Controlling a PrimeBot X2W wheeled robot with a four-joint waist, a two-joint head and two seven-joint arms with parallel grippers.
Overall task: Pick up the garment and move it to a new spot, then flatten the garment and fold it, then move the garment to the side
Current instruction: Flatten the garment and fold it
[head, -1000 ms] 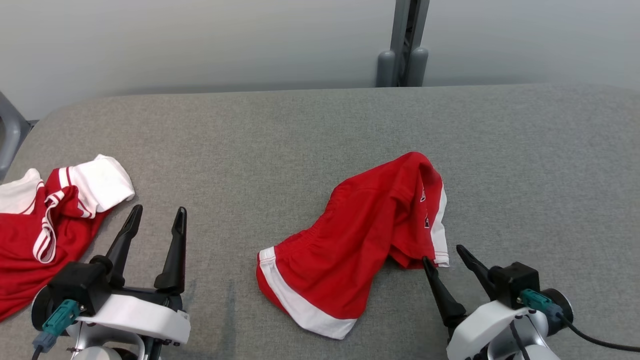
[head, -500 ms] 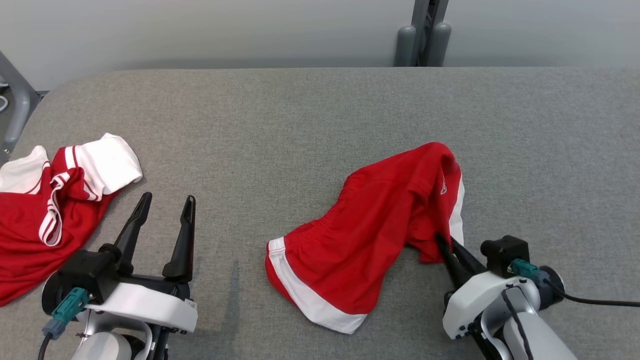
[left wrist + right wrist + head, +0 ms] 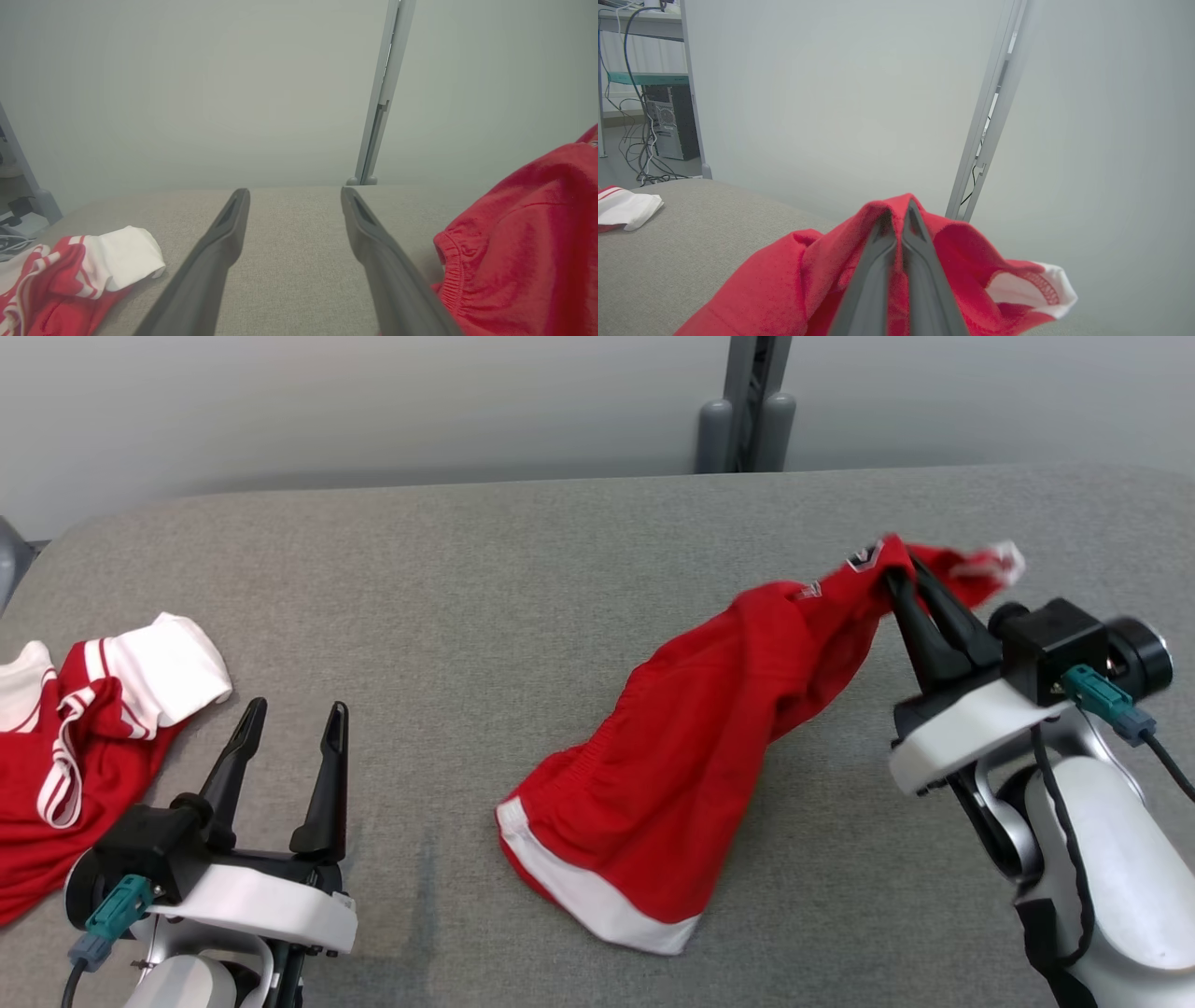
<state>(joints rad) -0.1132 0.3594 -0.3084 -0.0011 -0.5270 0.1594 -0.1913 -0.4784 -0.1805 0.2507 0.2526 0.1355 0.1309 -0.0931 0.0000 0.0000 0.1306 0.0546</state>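
My right gripper is shut on a fold of a red garment, a pair of shorts with a white hem band. That end is lifted off the grey table at the right. The rest trails down to the table's middle, hem toward the front. In the right wrist view the closed fingers pinch red cloth. A second garment, a red jersey shirt with white sleeves and striped trim, lies crumpled at the far left. My left gripper stands open and holds nothing, between the shirt and the shorts.
A grey post stands behind the table's far edge against a pale wall. The table's rounded left corner is near the shirt. In the right wrist view a computer tower and cables sit on the floor beyond that corner.
The right gripper shut on the shorts' near edge, then rose and moved back to the right, pulling the cloth up with it. The left gripper stayed put. The camera shifted slightly.
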